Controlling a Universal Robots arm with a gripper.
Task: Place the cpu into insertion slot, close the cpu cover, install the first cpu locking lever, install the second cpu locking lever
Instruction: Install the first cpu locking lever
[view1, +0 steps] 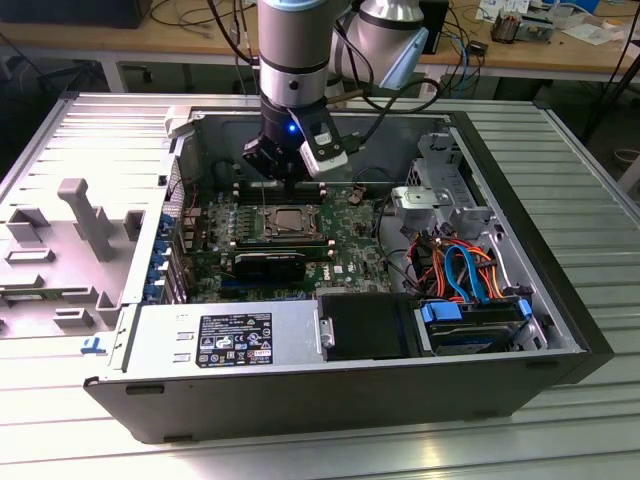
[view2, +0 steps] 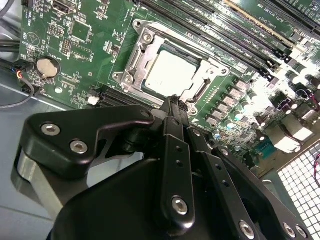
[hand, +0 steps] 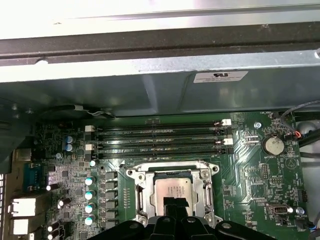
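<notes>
In the exterior view the gripper (view1: 287, 178) hangs inside the open case (view1: 560, 330), just above the insertion slot (view1: 264, 224). In the second wrist view it looks pressed together on nothing, its tip at the edge of the cpu cover (view2: 134, 56), which lies over the seated cpu (view2: 169, 71). In the first wrist view I cannot tell whether a lever is latched, so an off-line push could skid the tip onto the cpu or the board (hand: 260, 165).

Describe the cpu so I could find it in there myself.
Look inside the open computer case at the green board. Near its middle, beside the long memory slots, sits the cpu: the only flat silver square, framed by the metal cpu cover.
</notes>
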